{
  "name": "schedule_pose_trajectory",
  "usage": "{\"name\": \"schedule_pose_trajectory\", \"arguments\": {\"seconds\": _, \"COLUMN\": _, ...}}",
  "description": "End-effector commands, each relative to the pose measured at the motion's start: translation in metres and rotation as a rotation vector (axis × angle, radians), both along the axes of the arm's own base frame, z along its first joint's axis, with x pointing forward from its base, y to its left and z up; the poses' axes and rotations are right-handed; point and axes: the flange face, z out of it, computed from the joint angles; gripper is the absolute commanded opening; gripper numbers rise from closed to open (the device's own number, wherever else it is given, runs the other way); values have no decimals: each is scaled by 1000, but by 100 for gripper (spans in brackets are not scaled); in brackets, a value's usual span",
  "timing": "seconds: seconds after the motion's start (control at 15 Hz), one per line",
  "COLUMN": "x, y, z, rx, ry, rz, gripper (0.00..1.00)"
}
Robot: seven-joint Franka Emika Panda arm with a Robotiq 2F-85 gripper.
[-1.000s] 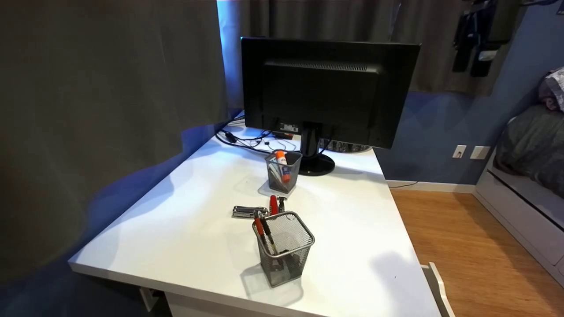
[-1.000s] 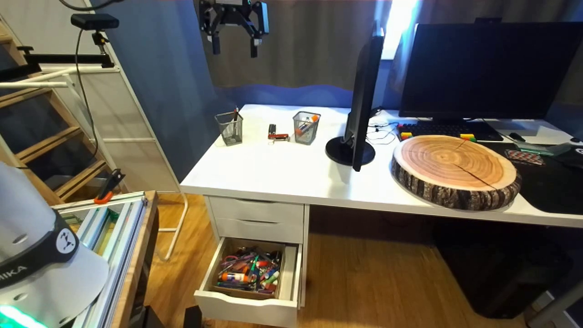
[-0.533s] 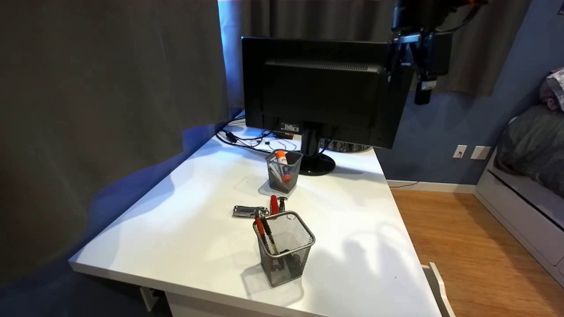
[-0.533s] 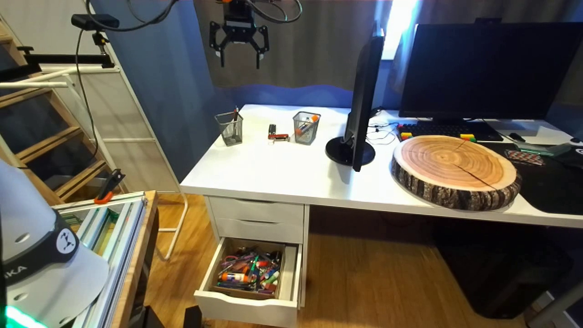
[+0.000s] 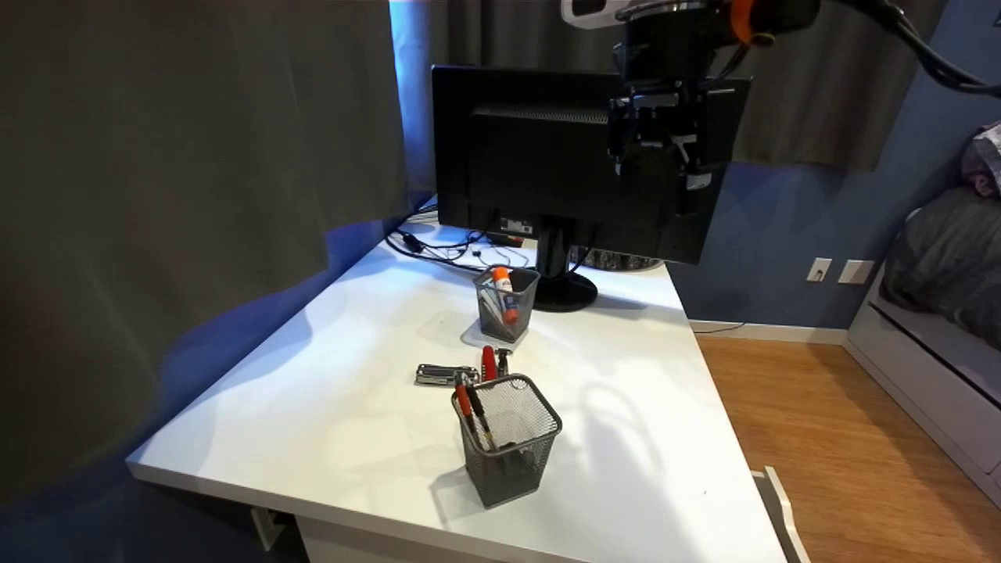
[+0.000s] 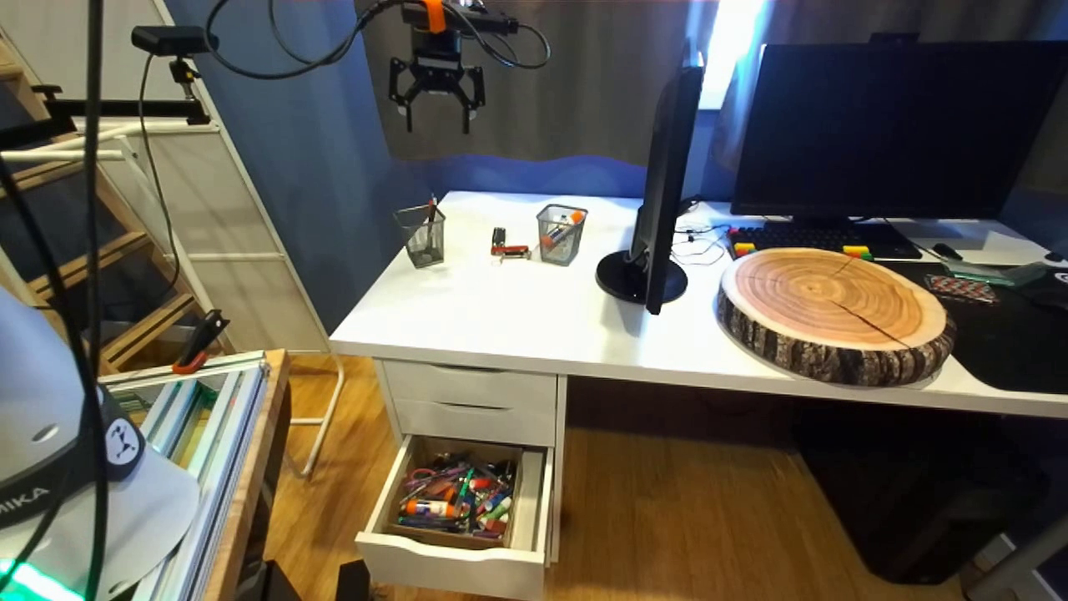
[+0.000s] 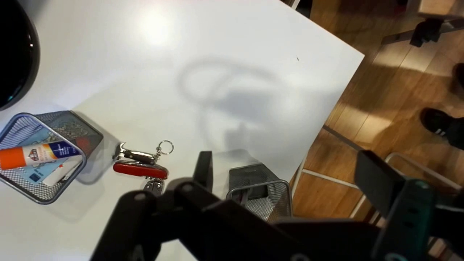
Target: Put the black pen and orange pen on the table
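"How does the claw (image 6: pixel 437 130) stand?"
"Spread wide: its jaws are far apart, with only air between them."
"Touching anything?"
"No, it hangs well above the table (image 5: pixel 352 438)."
"And the orange pen (image 5: pixel 464 401) and the black pen (image 5: pixel 476 406)?"
"Both are inside the mesh cup (image 5: pixel 516 481) near the table's end, tilted and side by side."

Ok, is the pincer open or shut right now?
Open: in an exterior view, the pincer has its two fingers spread apart with nothing held, and the wrist view shows the same gap.
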Motion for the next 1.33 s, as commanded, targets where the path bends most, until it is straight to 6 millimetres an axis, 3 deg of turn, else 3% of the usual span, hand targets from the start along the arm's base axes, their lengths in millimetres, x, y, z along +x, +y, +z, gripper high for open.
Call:
{"name": "schedule_pose_trajectory", "arguments": {"seconds": 0.0, "x": 2, "y": 1, "z": 2, "rx": 0, "ry": 1, "rz": 3, "gripper": 100}}
{"name": "schedule_pose_trajectory", "arguments": {"seconds": 0.2, "x": 0, "y": 4, "z": 4, "rx": 57, "ry": -17, "rz": 14, "gripper": 100}}
{"name": "schedule_pose_trajectory", "arguments": {"seconds": 0.4, "x": -2, "y": 36, "z": -10, "rx": 210, "ry": -41, "rz": 94, "gripper": 100}}
{"name": "schedule_pose_trajectory", "arguments": {"seconds": 0.87, "x": -10, "y": 97, "z": -87, "rx": 478, "ry": 64, "rz": 267, "gripper": 100}}
{"name": "schedule_pose_trajectory", "arguments": {"seconds": 1.27, "x": -5, "y": 126, "z": -133, "rx": 535, "ry": 217, "rz": 312, "gripper": 100}}
